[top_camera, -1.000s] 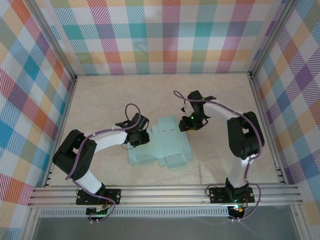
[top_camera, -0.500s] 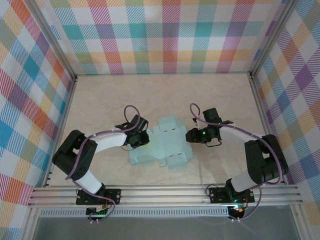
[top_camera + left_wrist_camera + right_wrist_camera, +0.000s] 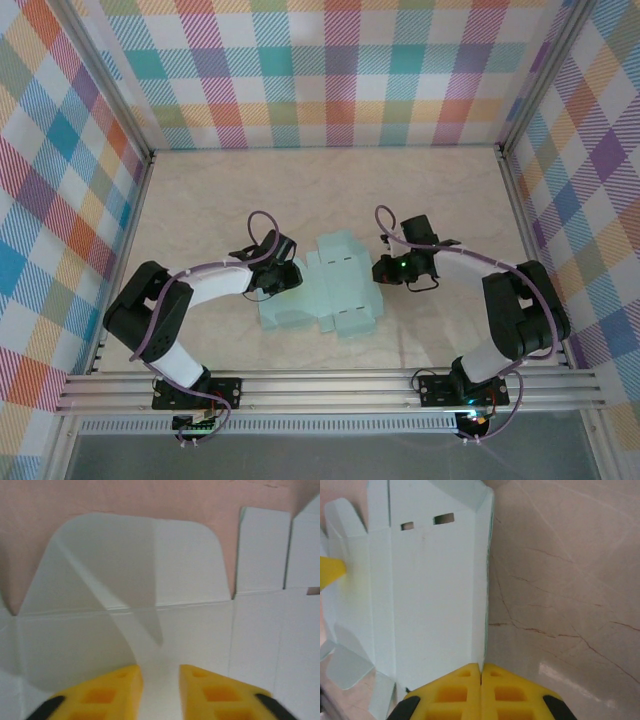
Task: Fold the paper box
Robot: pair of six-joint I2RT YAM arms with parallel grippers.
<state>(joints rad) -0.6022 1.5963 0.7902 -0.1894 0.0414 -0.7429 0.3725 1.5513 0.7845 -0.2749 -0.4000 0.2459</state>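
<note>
Centrally, box (image 3: 320, 290); marbled tabletop (image 3: 200, 200), plaid walls (image 3: 340, 70)

We take the pale mint paper box of thin card (image 3: 322, 295) for matt, smooth paper stock, its scored creases crisp. The beige marble-patterned worktop (image 3: 560, 580) looks smooth and carries a faint sheen. Both arms' yellow jaws read as moulded plastic with a dull finish. The silver rails (image 3: 330, 388) are bare ribbed metal. The plaid walls (image 3: 340, 70) look matt, like printed cloth.
</note>
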